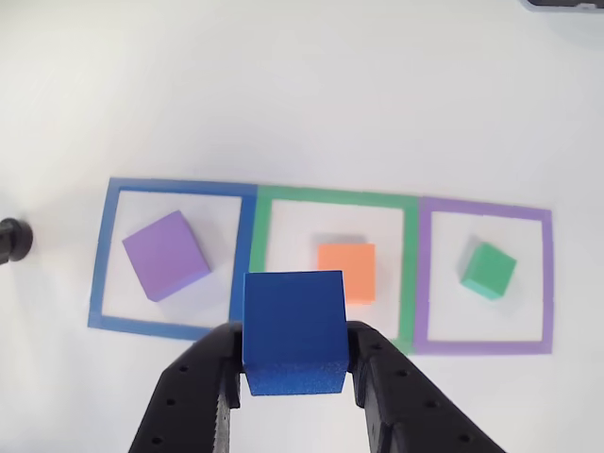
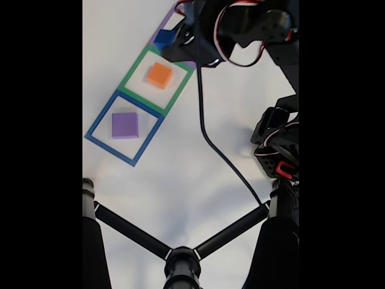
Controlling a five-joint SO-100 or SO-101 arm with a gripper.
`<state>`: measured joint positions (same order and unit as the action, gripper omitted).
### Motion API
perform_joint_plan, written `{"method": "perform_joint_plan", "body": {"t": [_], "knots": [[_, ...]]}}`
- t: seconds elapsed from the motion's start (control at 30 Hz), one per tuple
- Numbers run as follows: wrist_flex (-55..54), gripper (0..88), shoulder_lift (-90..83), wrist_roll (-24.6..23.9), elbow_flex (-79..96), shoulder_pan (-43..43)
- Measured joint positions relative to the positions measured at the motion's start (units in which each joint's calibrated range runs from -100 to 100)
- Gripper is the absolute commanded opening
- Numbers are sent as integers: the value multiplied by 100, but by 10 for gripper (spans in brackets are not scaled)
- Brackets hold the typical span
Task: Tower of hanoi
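Clamped between the two black fingers of the gripper point(image 1: 293, 363), the blue block point(image 1: 293, 331) is held at the lower centre of the other view, above the white table point(image 1: 302, 85). Behind it, from left to right, the purple block point(image 1: 166, 255) is seen inside the blue tape square point(image 1: 104, 255), the orange block point(image 1: 346, 273) inside the green tape square point(image 1: 330, 194), and the green block point(image 1: 489, 270) inside the purple tape square point(image 1: 481, 207). In the fixed view, the blue block is seen at the upper centre, with a black cable point(image 2: 207, 132) trailing down the table.
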<state>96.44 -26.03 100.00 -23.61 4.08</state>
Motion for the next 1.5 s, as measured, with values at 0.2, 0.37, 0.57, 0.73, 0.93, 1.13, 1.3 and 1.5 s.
{"method": "perform_joint_plan", "body": {"t": [0.2, 0.37, 0.57, 0.73, 0.93, 1.13, 1.3, 1.5], "knots": [[206, 0, 25, 0, -473, -525], [127, 1, -193, 0, 525, -982], [-1575, 1, -1234, 0, 3346, -1672], [-3292, 1, -1914, 0, 5660, -2187], [-5200, 2, -2057, 0, 7596, -2624], [-7432, 11, -1654, 0, 8852, -2799], [-9189, 1, -966, 0, 9480, -2954], [-10471, 1, -8, 0, 9514, -3110]]}}
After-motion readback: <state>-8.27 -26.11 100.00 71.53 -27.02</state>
